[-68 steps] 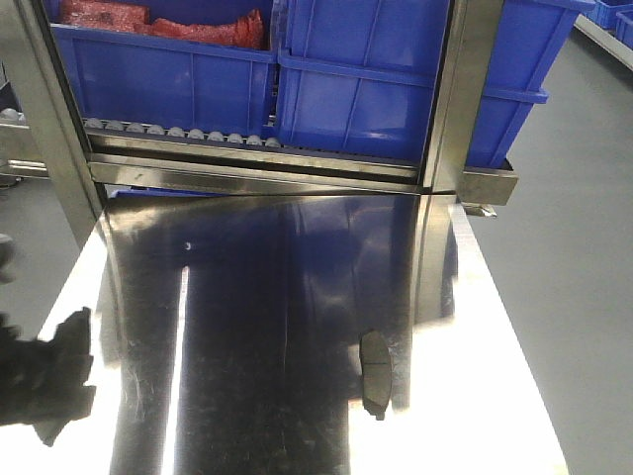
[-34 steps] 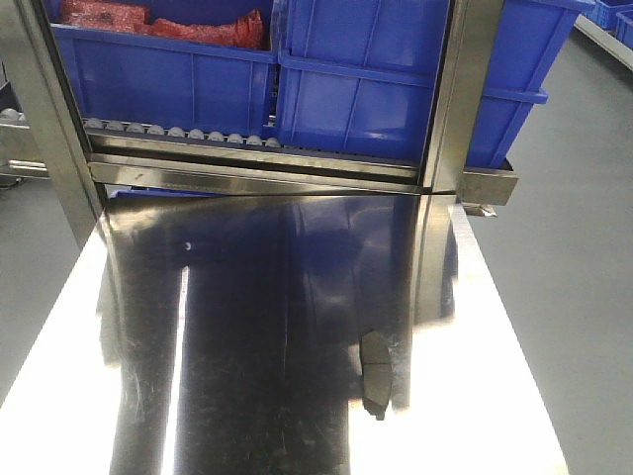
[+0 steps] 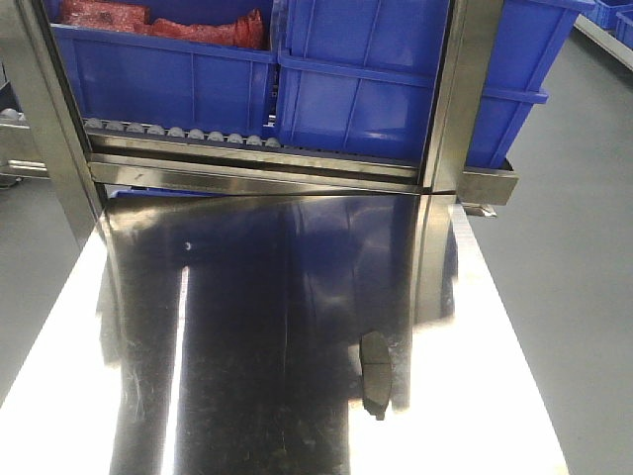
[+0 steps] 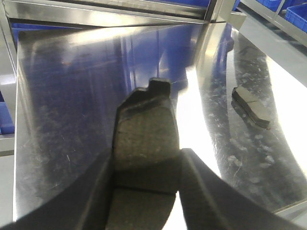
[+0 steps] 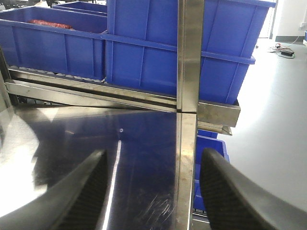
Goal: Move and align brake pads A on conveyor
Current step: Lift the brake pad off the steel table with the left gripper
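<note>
Tabletop point(image 3: 475, 376): loose pad point(image 3: 376, 374) unmoved | left tool point(image 4: 146, 165) clamps second pad point(image 4: 146, 124) (arm withdrawn) | right tool point(image 5: 153, 165) apart

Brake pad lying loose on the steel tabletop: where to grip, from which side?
Come from above and pinch the loose pad across its short width at mid-length: it lies flat on the tabletop, long edges free. Use the open right gripper; the left gripper holds another pad.
</note>
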Tool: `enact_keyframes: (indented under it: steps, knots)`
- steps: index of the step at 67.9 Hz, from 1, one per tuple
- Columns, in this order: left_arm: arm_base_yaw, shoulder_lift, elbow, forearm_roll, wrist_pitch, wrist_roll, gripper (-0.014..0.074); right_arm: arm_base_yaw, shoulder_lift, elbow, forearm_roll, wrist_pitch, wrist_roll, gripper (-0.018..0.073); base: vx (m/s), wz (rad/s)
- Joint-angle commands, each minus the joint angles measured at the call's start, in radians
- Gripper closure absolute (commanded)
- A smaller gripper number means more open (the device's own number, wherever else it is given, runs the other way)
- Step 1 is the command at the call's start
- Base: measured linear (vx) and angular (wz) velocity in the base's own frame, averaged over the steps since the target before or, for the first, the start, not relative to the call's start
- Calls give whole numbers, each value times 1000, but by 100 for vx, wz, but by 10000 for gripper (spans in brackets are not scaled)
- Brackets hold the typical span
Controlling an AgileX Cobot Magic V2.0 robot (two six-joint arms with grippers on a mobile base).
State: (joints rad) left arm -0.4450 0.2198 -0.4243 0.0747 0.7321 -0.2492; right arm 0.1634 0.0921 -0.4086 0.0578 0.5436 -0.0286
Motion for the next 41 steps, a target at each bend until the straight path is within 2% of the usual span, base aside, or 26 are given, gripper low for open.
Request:
enact_keyframes:
  steps: [1, 41]
  knots:
    - [-6, 9, -28, 1, -86, -4, 602, -1, 14, -27, -5, -78, 0, 141, 0, 0]
    - [-6, 9, -28, 1, -86, -4, 602, -1, 14, -27, -5, -91, 0, 141, 0, 0]
